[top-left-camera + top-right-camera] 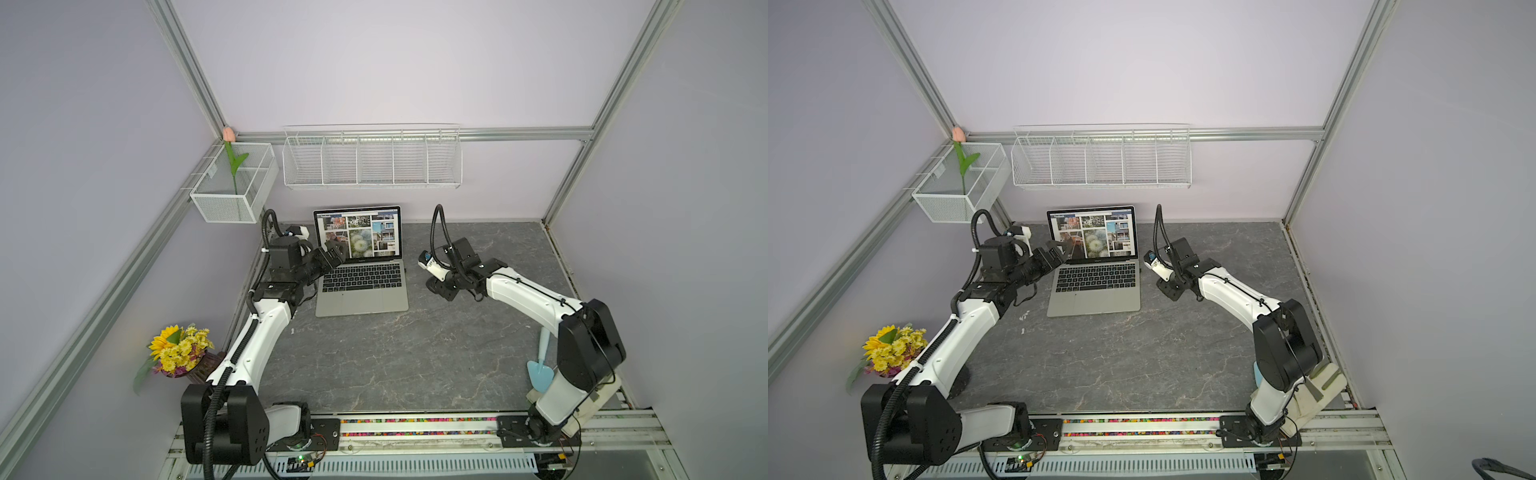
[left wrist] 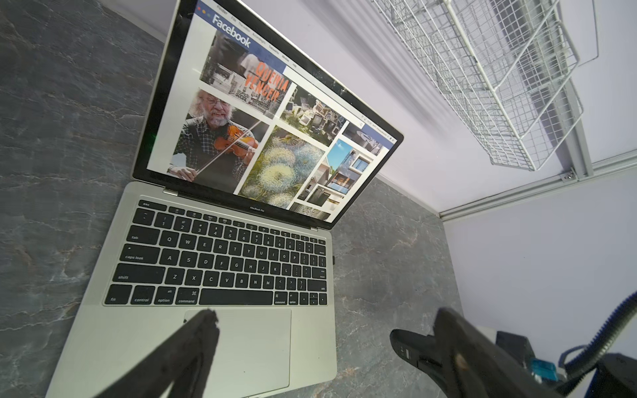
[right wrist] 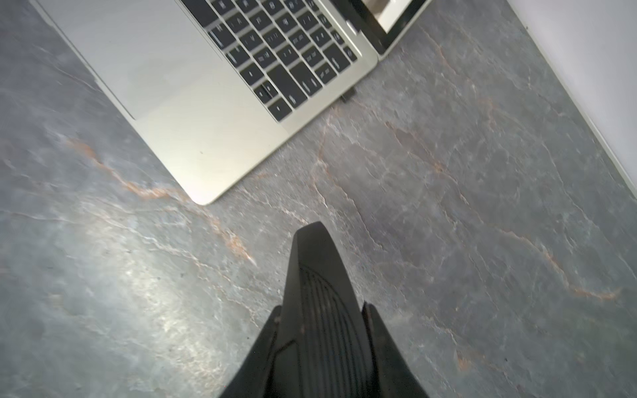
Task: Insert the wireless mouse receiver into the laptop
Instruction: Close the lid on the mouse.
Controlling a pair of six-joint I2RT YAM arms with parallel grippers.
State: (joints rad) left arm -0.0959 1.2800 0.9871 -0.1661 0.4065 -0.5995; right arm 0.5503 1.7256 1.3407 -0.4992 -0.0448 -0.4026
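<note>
The open silver laptop stands at the back middle of the grey stone-look table, its screen showing photos. A tiny dark receiver sticks out of the laptop's right side edge, and the left wrist view shows this receiver too. My left gripper hovers at the screen's left edge, open, with nothing between its fingers. My right gripper hangs right of the laptop, shut on a flat black mouse. The same mouse shows in the left wrist view.
A white wire shelf hangs on the back wall, above the laptop. A mesh basket with a tulip hangs at the back left corner. A vase of yellow flowers stands front left. A light blue scoop lies by the right arm's base.
</note>
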